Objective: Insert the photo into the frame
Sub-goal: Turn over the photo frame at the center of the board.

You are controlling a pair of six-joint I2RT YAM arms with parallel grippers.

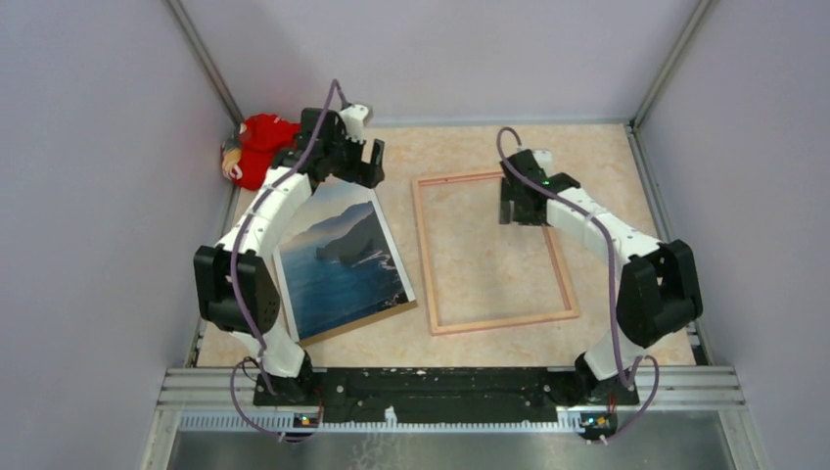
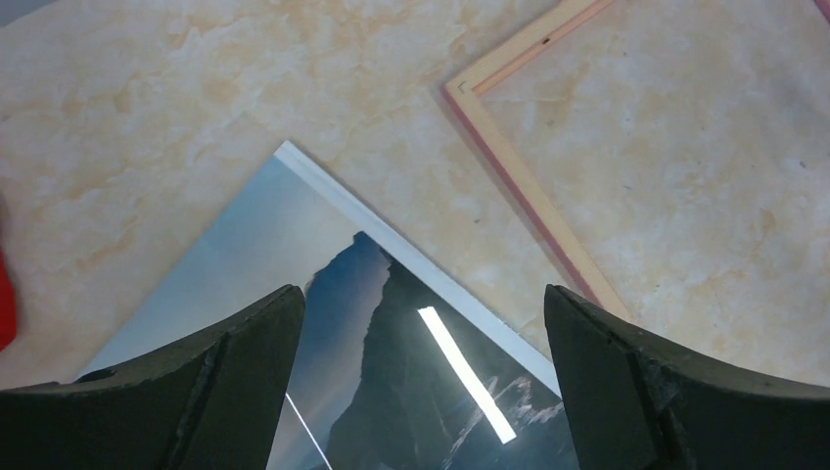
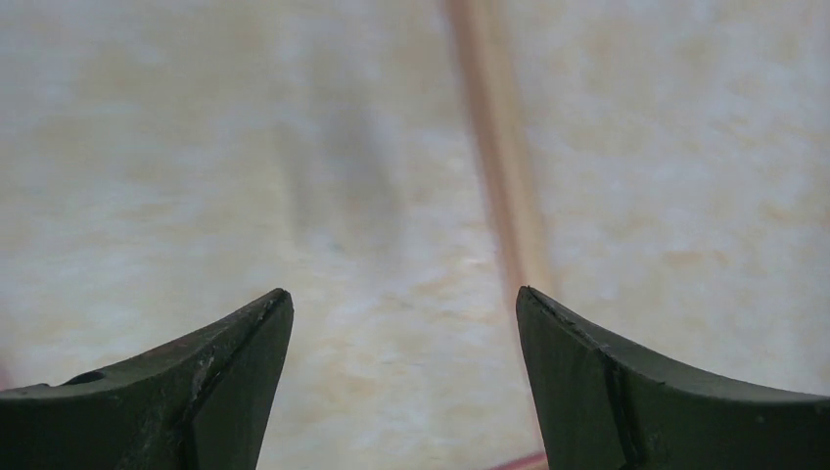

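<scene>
Top external view has the photo (image 1: pixel 343 259) lying picture side up on the left half of the table (image 1: pixel 460 343), turned a little off square. A brown backing board (image 1: pixel 367 323) shows as a thin strip under its near edge. The frame (image 1: pixel 423 255) lies flat just to its right, pale wood side up, with bare table inside the rim. The two are close together but not touching. The photo looks like a light, stiff panel, and the bright streak across it in the left wrist view suggests a glossy, slippery face. Lying flat, it offers no edge to pinch from above, so a corner or the far edge seems the best hold, taken gently since a hard squeeze could mark its face. The frame is stiff but slight and would probably slide on the smooth tabletop if nudged. The left gripper (image 1: pixel 357 176) hangs over the photo's far end with its jaws spread wide and holding nothing. In its own camera the photo (image 2: pixel 391 323) runs between and below the fingertips, its far corner just beyond them and the frame's corner (image 2: pixel 519 186) off to the right. The right gripper (image 1: pixel 524 211) sits above the frame's far right part, jaws well apart and empty. Its blurred wrist view shows a frame rail (image 3: pixel 494 147) running just inside the right finger (image 3: pixel 626 392).
</scene>
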